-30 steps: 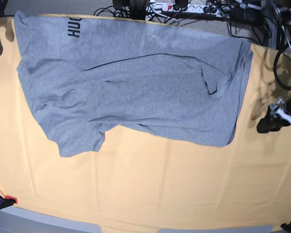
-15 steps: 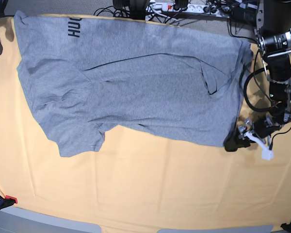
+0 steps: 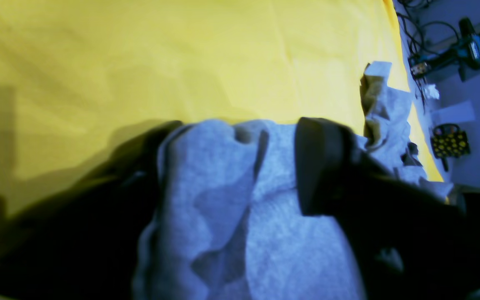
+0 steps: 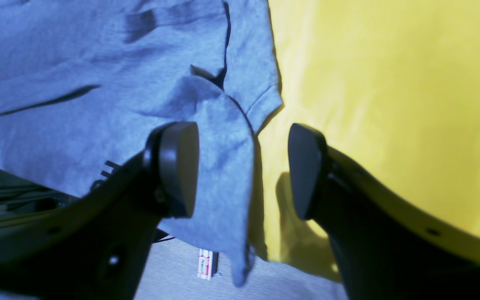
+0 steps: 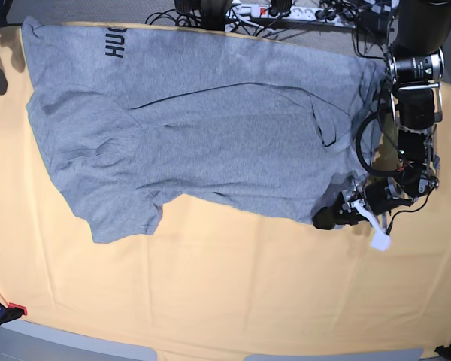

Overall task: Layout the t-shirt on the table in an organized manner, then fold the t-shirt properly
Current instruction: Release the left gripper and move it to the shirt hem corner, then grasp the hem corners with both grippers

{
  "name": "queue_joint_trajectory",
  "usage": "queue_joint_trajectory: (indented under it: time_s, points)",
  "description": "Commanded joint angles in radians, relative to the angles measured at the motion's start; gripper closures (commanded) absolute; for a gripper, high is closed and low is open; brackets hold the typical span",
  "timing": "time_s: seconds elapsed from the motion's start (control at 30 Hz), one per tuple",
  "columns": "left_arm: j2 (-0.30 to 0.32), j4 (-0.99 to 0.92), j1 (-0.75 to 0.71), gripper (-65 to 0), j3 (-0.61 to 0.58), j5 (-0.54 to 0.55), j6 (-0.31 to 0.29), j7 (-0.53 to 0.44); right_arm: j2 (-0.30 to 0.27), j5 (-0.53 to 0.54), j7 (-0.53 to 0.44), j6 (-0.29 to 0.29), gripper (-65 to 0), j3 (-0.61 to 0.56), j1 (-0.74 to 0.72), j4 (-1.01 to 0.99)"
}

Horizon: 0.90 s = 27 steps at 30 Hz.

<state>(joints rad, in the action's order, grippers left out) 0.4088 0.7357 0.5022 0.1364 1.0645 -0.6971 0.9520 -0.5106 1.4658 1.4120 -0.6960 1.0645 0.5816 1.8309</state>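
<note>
Base view: looks straight down from high above me, taking in most of the table and the whole t-shirt; my left claw shows at its right side.
Left wrist view: rides just behind my left claw, facing forward along the fingers, very near the cloth, blurred.
Right wrist view: sits behind my right claw, looking down past both fingertips from a little higher up.
Shared, base and left wrist: the shirt corner under my left claw.
Shared, base and right wrist: the t-shirt edge and yellow table beside it.
</note>
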Motion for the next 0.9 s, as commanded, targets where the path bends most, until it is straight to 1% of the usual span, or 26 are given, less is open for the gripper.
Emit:
queue_joint_trajectory:
  time_s: [0.0, 0.07, 0.1, 0.2, 0.3, 0.37, 0.4, 0.5, 0.53, 0.6, 0.7, 0.73, 0.87]
  points:
    - [0.010, 0.008, 0.031, -24.4, 0.008, 0.003, -0.001, 0.006, -0.015, 0.018, -0.016, -0.002, -36.0, -0.013, -0.017, 0.011]
    - [0.010, 0.009, 0.040, -7.3, 0.026, 0.002, -0.001, 0.008, -0.006, 0.016, -0.016, -0.002, -36.0, -0.068, -0.065, 0.011]
    - [0.011, 0.009, 0.043, 0.0, 0.036, 0.002, -0.001, 0.008, -0.002, -0.021, -0.047, -0.002, -36.0, -0.100, -0.097, 0.011]
    - [0.013, 0.009, 0.047, 0.0, 0.064, 0.002, -0.001, 0.008, 0.000, -0.175, -0.184, -0.002, -36.0, -0.211, -0.194, 0.006]
    - [0.013, 0.009, 0.047, 0.0, 0.077, -0.001, -0.001, 0.016, 0.000, -0.376, -0.328, -0.002, -36.0, -0.328, -0.309, -0.018]
    - [0.012, 0.009, 0.047, 0.0, 0.077, -0.013, -0.001, 0.014, 0.000, -0.499, -0.387, -0.002, -36.0, -0.405, -0.394, -0.061]
    - [0.012, 0.009, 0.047, 0.0, 0.077, -0.013, -0.001, 0.014, 0.000, -0.544, -0.408, 0.009, -36.0, -0.441, -0.434, -0.091]
    - [0.013, 0.009, 0.047, 0.0, 0.077, -0.015, -0.001, 0.015, 0.000, -0.629, -0.442, 0.063, -36.0, -0.529, -0.544, -0.212]
    - [0.013, 0.009, 0.047, 0.0, 0.077, -0.020, -0.001, 0.014, 0.000, -0.645, -0.443, 0.070, -36.0, -0.550, -0.581, -0.264]
    - [0.013, 0.009, 0.047, 0.0, 0.077, -0.020, -0.001, 0.014, 0.000, -0.651, -0.443, 0.065, -36.1, -0.570, -0.648, -0.373]
    - [0.013, 0.009, 0.047, 0.0, 0.077, -0.020, -0.001, 0.014, -0.001, -0.603, -0.443, 0.006, -36.5, -0.571, -0.734, -0.538]
    - [0.013, 0.009, 0.047, 0.0, 0.077, -0.020, -0.001, 0.014, -0.002, -0.590, -0.443, -0.002, -36.5, -0.571, -0.759, -0.591]
    - [0.013, 0.009, 0.047, 0.0, 0.077, -0.019, -0.001, 0.015, -0.002, -0.544, -0.436, -0.002, -36.5, -0.571, -0.837, -0.784]
